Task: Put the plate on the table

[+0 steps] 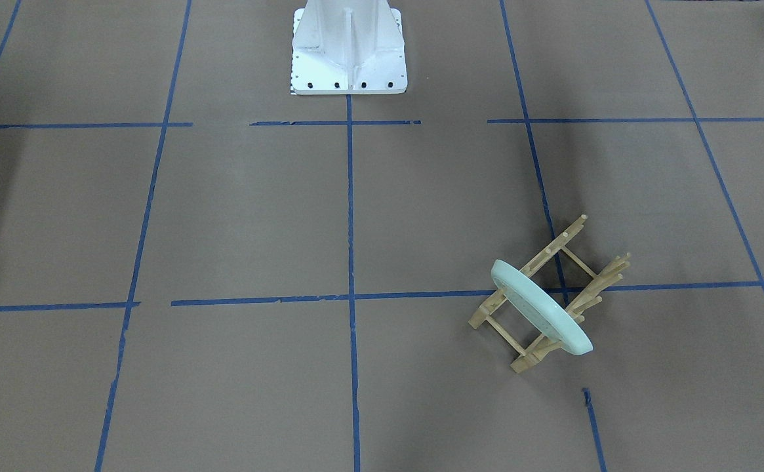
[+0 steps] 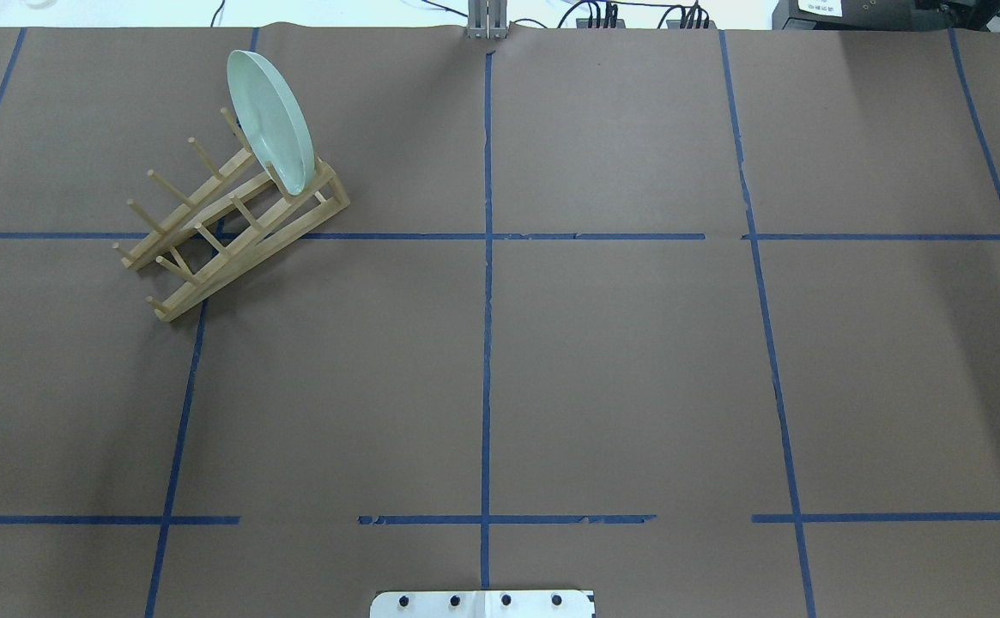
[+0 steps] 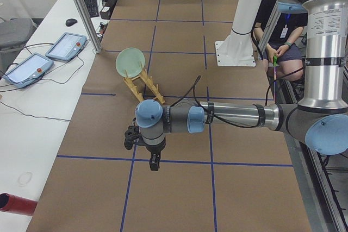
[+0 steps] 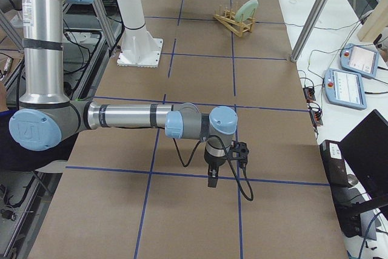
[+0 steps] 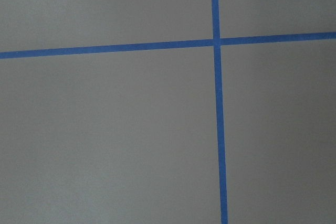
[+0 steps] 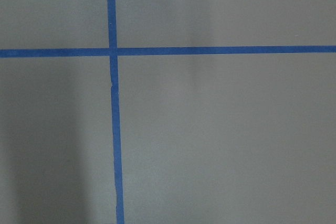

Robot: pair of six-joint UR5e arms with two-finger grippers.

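Standing on edge between pegs of the wooden rack (image 2: pixel 251 257), the plate (image 2: pixel 269 120) sits on our left side of the table (image 2: pixel 620 369). We see both arms well apart from it; whether the left gripper (image 3: pixel 155 161) or the right gripper (image 4: pixel 212 178) is open, we cannot tell.

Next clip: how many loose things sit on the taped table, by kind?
Plate: 1
Wooden rack: 1
Total: 2
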